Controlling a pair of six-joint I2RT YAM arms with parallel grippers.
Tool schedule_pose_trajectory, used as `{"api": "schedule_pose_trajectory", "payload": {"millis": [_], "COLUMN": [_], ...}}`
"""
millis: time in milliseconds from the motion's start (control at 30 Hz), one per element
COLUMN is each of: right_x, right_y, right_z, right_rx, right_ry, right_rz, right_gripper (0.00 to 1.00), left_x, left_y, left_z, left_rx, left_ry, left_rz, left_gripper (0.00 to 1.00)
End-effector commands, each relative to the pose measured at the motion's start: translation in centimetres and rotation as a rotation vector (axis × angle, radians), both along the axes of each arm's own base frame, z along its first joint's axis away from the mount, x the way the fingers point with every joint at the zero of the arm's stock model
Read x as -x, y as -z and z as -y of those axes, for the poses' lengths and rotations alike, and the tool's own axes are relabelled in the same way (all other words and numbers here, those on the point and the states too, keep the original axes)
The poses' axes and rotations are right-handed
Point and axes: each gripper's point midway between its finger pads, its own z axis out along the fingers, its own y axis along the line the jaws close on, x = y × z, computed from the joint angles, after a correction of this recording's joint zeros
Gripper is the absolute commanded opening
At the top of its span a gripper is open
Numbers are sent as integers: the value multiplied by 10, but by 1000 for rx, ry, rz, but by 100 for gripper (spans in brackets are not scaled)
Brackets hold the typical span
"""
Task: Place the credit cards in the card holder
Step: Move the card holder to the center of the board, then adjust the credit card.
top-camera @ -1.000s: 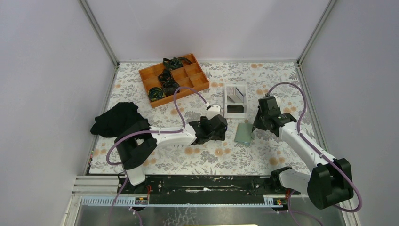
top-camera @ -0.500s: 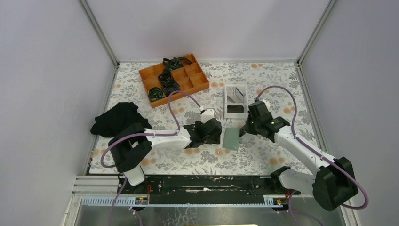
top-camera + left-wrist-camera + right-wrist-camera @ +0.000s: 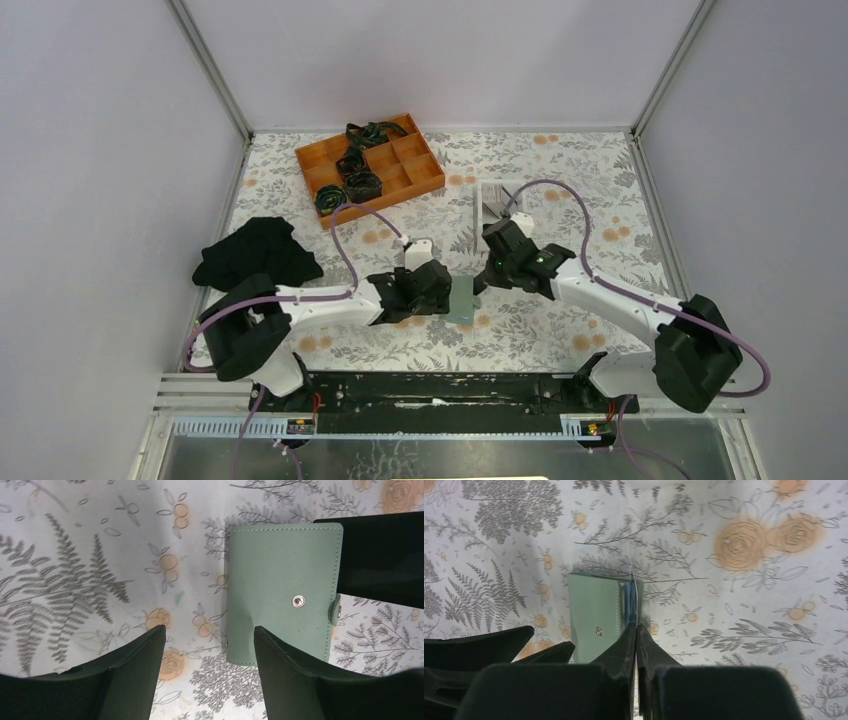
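The card holder is a sage-green wallet with a metal snap, lying on the flowered table between the two arms, also visible as the card holder. My right gripper is shut on a thin flap at the holder's right edge, and light blue edges show just inside it. My left gripper hangs open just left of the holder, nothing between its fingers, its right finger over the holder's near corner. No loose credit cards can be made out.
A white tray stands behind the right arm, largely hidden by it and its cable. An orange compartment box with dark coiled items sits at the back left. A black cloth lies at the left edge.
My right gripper has dragged the card holder leftward and nearer, from right of centre to the middle. My left gripper has retreated left ahead of it, still open.
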Motion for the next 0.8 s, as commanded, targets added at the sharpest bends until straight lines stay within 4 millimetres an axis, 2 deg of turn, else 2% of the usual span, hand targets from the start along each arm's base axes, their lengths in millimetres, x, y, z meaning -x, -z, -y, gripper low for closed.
{"api": "schedule_pose_trajectory", "payload": {"millis": [0, 167, 267, 433, 600, 767], "right_x": [-15, -23, -24, -19, -11, -7], "right_y": [-17, -32, -41, -50, -52, -65], "right_z": [-24, -35, -35, -35, -29, -24], "right_rx": [-4, 9, 38, 80, 127, 178], "right_ry": [2, -19, -38, -71, -92, -129], "right_rz": [59, 84, 100, 97, 88, 105], "right_gripper": [0, 0, 0, 0, 0, 0], "left_x": [7, 5, 9, 19, 25, 25], "left_y": [-9, -40, -49, -38, -29, -33], "left_z": [-21, -33, -37, -41, -36, -27], "left_rx": [-14, 75, 114, 120, 91, 90], "left_ry": [-67, -113, -118, -115, -88, -66], "left_rz": [7, 82, 95, 53, 30, 37], "left_gripper": [72, 72, 72, 71, 70, 70]}}
